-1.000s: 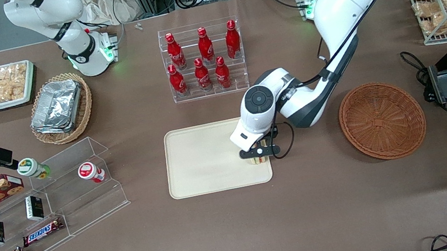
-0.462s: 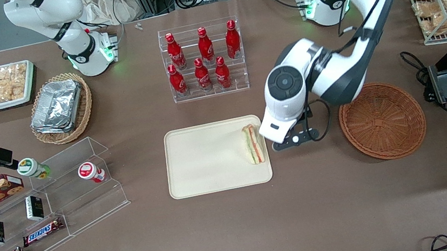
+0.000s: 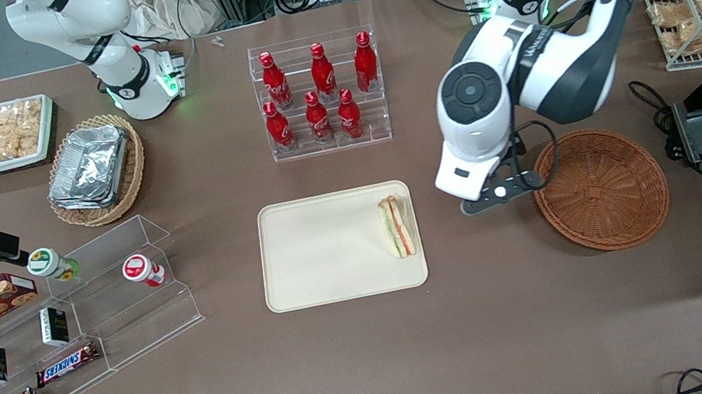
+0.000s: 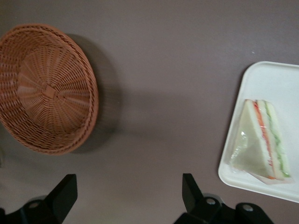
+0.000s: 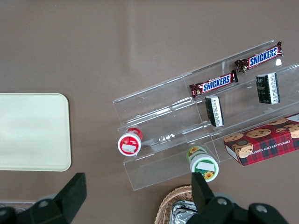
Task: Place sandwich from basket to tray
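With the sandwich [image 3: 397, 225] lying on the tray [image 3: 325, 252] at its basket-side rim and my gripper [image 3: 496, 194] hanging empty, jaws spread, between tray and basket [image 3: 600, 188], I mainly risk clipping that rim if I swing low.

Tray [image 4: 261, 79] and claw [image 4: 126, 198] cut off at the edge

My white left arm bends at the elbow above the table, wrist pointing down; my black two-finger end effector [image 3: 498, 194] hangs empty, fingers [image 4: 63, 198] spread wide apart.
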You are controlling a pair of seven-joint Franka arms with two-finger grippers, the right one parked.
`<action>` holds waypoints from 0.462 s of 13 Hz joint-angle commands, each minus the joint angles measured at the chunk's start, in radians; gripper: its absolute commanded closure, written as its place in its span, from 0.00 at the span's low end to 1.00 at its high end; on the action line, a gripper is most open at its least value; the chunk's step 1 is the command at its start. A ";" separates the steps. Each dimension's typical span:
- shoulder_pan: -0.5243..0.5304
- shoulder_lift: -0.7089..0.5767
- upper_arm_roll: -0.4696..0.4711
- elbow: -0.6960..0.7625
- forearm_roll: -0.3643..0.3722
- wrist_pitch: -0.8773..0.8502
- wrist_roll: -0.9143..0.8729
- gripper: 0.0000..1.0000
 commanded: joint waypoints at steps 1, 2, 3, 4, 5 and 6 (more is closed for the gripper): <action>0.063 -0.038 -0.003 -0.022 -0.017 -0.007 0.066 0.00; 0.084 -0.041 -0.003 -0.022 -0.017 -0.007 0.094 0.00; 0.107 -0.049 -0.003 -0.022 -0.017 -0.007 0.114 0.00; 0.124 -0.051 -0.003 -0.019 -0.017 -0.007 0.127 0.00; 0.141 -0.051 -0.003 -0.018 -0.017 -0.007 0.150 0.00; 0.146 -0.058 0.003 -0.016 -0.017 -0.007 0.181 0.00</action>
